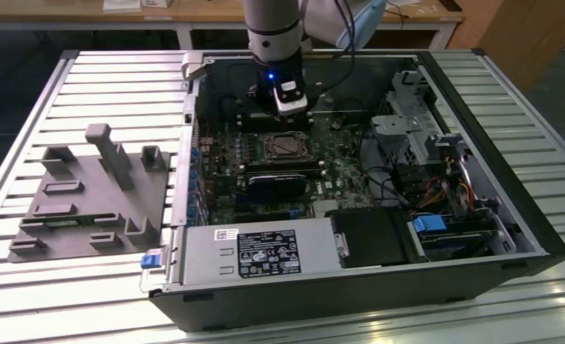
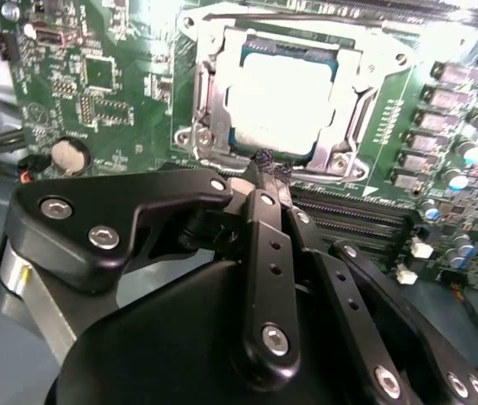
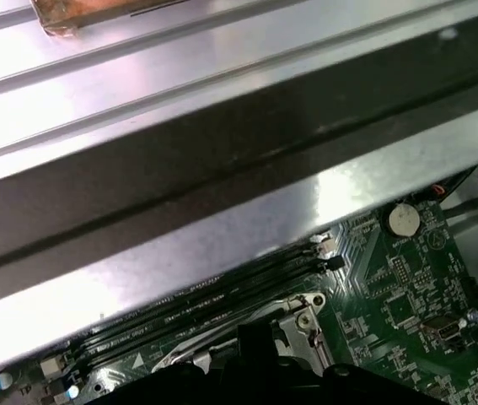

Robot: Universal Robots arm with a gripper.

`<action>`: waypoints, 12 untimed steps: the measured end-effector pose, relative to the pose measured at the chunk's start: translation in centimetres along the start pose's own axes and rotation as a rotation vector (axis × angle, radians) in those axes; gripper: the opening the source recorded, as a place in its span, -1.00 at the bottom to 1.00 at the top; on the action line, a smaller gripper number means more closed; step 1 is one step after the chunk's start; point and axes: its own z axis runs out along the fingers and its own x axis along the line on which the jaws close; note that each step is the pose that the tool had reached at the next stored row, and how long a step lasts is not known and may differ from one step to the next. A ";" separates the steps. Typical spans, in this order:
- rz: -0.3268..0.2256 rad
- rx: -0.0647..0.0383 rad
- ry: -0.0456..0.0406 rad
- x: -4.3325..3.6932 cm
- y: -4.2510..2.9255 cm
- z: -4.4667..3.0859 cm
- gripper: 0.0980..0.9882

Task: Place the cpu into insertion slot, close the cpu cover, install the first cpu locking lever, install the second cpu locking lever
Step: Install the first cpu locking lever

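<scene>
Inside the computer case, the narrowed pincer touches the cpu cover.

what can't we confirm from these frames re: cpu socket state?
- Locking levers: latched or not, too small in the exterior view, washed out by glare in the second wrist view.
- cpu: top overexposed, seating unclear.
- cpu cover: its near edge is hidden behind the gripper.
- Fingertip contact: cannot tell.

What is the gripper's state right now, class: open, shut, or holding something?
Gripper: shut, fingertips together and holding nothing, just beside the cpu cover, which lies closed over the cpu.
</scene>
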 end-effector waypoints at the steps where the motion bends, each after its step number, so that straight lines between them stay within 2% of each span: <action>1: 0.000 0.005 0.0032 -0.06 0.00 0.01 -0.99; 5: 0.001 0.015 0.0107 -0.26 -0.27 0.03 -0.99; 12: 0.003 0.019 0.0119 -0.75 -1.29 -0.01 -0.99</action>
